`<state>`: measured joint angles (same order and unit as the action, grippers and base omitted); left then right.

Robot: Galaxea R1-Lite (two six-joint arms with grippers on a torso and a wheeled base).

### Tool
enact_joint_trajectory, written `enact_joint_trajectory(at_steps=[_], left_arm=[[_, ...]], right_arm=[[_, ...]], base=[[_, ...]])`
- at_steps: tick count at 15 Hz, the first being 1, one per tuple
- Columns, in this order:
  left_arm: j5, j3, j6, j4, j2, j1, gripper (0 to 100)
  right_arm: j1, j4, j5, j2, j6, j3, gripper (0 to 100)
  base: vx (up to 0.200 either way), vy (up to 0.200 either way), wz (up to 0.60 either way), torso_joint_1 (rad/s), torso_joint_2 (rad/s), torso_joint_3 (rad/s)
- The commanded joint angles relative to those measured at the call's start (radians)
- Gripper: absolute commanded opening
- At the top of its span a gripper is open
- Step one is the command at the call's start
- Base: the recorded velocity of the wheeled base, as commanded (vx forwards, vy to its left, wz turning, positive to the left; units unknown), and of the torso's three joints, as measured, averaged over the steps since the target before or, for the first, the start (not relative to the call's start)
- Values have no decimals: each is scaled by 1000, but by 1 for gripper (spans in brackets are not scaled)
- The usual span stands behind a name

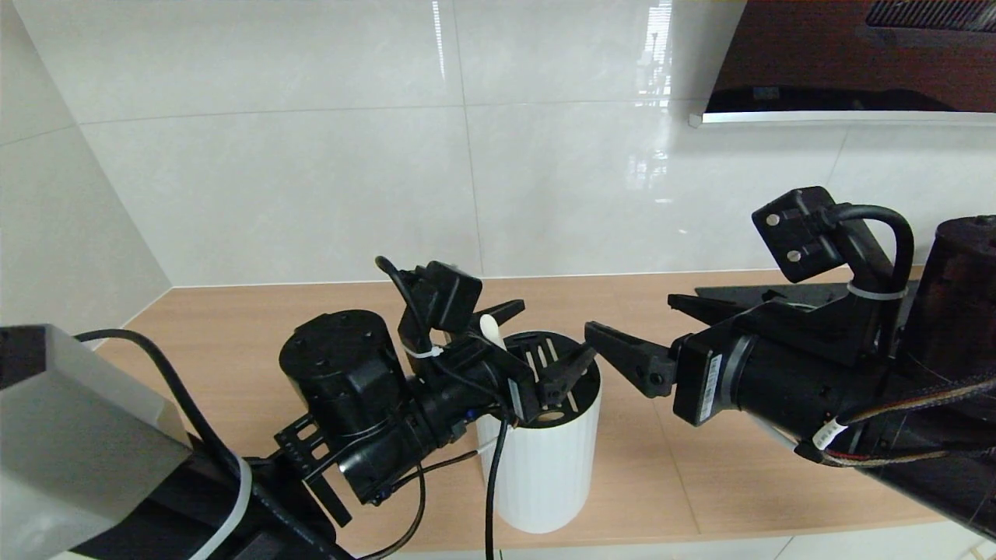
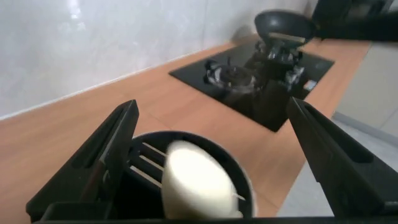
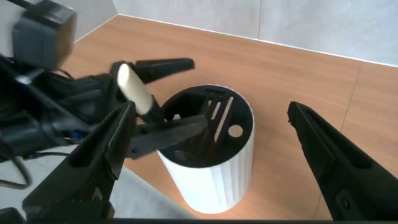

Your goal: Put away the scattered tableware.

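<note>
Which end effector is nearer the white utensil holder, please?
Left. The left end effector sits open over the utensil holder; the right end effector is off to its right.

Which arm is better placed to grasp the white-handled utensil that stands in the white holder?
Left. The left gripper hangs over the white holder, its open fingers either side of the white handle. The right gripper, also open, is beside the holder, farther off.

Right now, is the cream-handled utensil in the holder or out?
In. The cream handle rises from the slotted top of the white holder, between the fingers of the open left tool; its lower end hidden.
</note>
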<state>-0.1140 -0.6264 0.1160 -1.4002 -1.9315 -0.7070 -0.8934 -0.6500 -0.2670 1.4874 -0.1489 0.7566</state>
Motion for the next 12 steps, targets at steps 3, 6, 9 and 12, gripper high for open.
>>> enact_joint_trajectory(at_steps=[3,6,9,12], left_arm=[[13,-3,2,-3,106,27,100],[-1,-6,37,0,270,44,100],[-30,-42,79,13,398,72,100],[-30,-26,79,79,503,169,100]], right_arm=[[-1,0,0,-1,0,0,100],[25,0,2,2,0,1,100],[44,-2,2,-3,0,3,100],[142,-22,-15,-67,9,-20,100]], base=[[0,0,0,0,0,0],[0,0,0,0,0,0],[0,0,0,0,0,0],[0,0,0,0,0,0]])
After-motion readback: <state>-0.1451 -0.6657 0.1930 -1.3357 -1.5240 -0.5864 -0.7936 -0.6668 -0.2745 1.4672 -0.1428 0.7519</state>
